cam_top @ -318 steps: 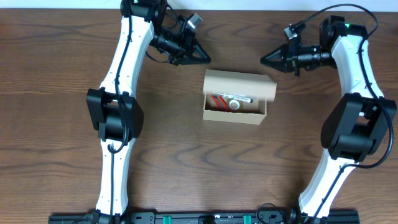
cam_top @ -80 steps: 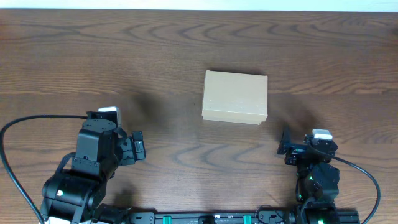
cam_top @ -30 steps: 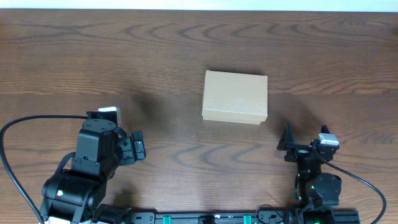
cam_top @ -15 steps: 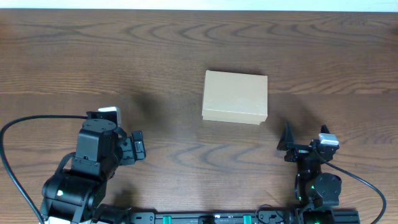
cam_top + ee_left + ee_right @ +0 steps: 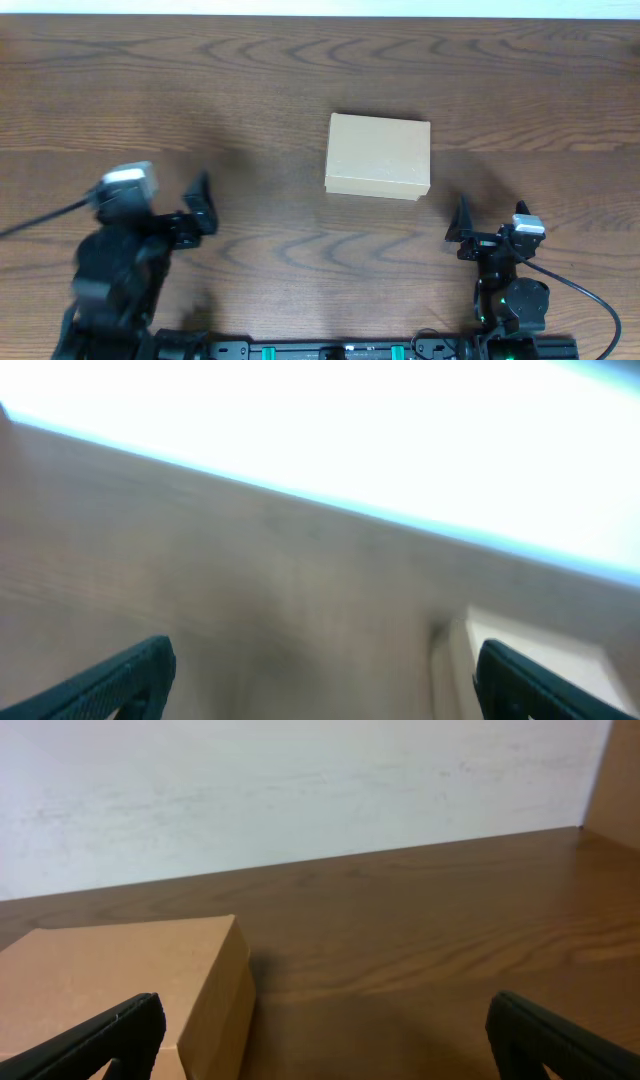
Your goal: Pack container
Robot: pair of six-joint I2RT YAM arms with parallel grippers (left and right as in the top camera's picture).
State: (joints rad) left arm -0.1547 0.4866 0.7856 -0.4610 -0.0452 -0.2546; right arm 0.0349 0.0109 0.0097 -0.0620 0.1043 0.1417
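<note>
Picking up the box (image 5: 378,155) right of and a little above the centre of the overhead frame, flat on the tabletop (image 5: 300,80), lid down. Runs its long axis left to right, turned a touch clockwise, with one long side wall facing the bottom edge of the frame.

Over to the left pincer (image 5: 322,665) now, lower left in the overhead view and smeared with blur. Spread wide, pinching nothing, seen from its wrist with one finger in each bottom corner. Puts the box up and to the right of it overhead, well apart. From that wrist, catches only a pale, blurred corner of the box at lower right, beside the finger on that side of the frame.

Switching to the right pincer (image 5: 322,1020), low and right of centre overhead. Also spread wide, also gripping nothing. Finds the box up and to the left of it overhead, near but not touching. From the right wrist, shows the box at lower left, a vertical corner turned toward the lens, just above the finger on that side.
</note>
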